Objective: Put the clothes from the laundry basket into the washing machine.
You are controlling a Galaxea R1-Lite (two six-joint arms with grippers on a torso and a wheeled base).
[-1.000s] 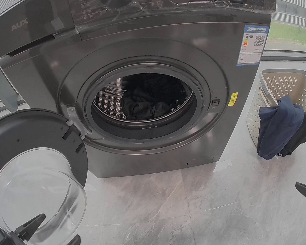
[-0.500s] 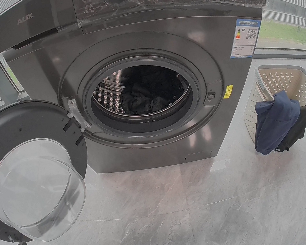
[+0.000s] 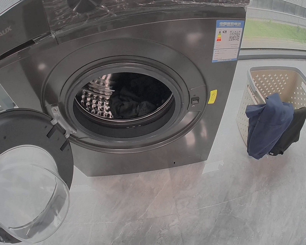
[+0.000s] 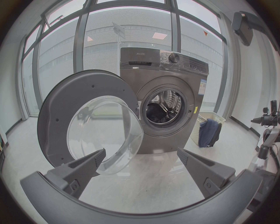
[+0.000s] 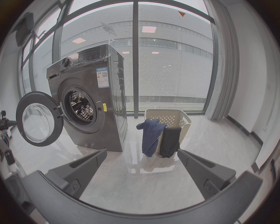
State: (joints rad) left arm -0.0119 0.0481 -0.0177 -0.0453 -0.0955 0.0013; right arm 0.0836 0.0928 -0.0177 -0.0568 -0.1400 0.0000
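**Both grippers spread wide, nothing between the fingers**

A pale grey marbled floor (image 3: 168,211) runs up to tall windows (image 5: 175,58), and on it stands the dark grey washing machine (image 3: 115,41). Its round door (image 3: 13,128) is swung fully open toward the robot's left, with the clear glass bowl facing out. Inside the drum (image 3: 92,98) lies a heap of dark clothes (image 3: 130,103).

The laundry basket (image 3: 280,81) is a cream perforated tub that sits on the floor just beside the machine, on the robot's right. Two garments hang over its near rim and down its outside wall: a blue garment (image 3: 267,128) and, touching it, a black garment (image 3: 293,131).

The left gripper (image 4: 140,151) is high above the floor, near the open door but apart from it. Its fingers are spread wide and grip nothing. The right gripper (image 5: 141,151) is also high above the floor, well short of the basket. Its fingers are equally far apart and touch nothing.
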